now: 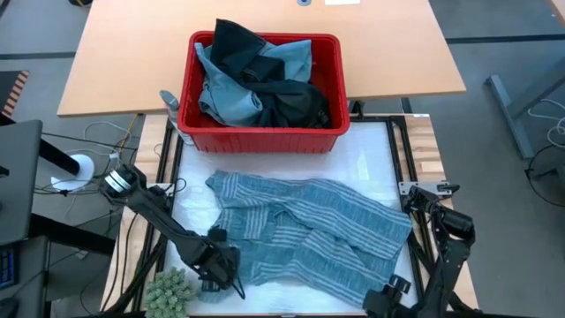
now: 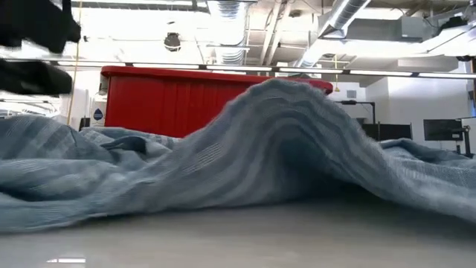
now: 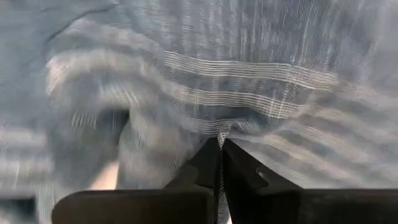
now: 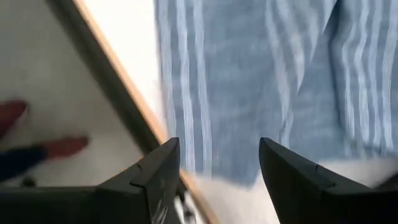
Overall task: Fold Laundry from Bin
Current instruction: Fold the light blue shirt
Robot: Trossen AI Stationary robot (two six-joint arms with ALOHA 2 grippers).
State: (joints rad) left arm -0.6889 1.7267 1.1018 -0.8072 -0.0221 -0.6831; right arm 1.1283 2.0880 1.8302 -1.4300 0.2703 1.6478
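Observation:
A grey-blue striped garment [image 1: 305, 234] of the laundry lies crumpled and partly spread on the white table top, humped in the middle in the low view [image 2: 282, 141]. Behind it stands the red bin [image 1: 262, 140] with light blue and dark garments heaped inside. My left gripper [image 1: 225, 268] is at the garment's near-left part, shut on the cloth [image 3: 219, 144]. My right gripper [image 4: 217, 149] hovers open above the garment's near-right edge by the table's edge, touching nothing. My left gripper pinches a small pucker of the striped cloth [image 3: 217, 129] between its two fingers, at the garment's near-left part. The fingers come from above, pointing down. Creases in the cloth run toward the fingertips. The rest of the garment lies on the table.
A green spiky ball [image 1: 168, 290] sits at the table's near-left corner, close to my left arm. A wooden table [image 1: 265, 53] stands behind the bin. Past the table's edge, a person's shoes [image 4: 37, 146] stand on the floor in the right wrist view.

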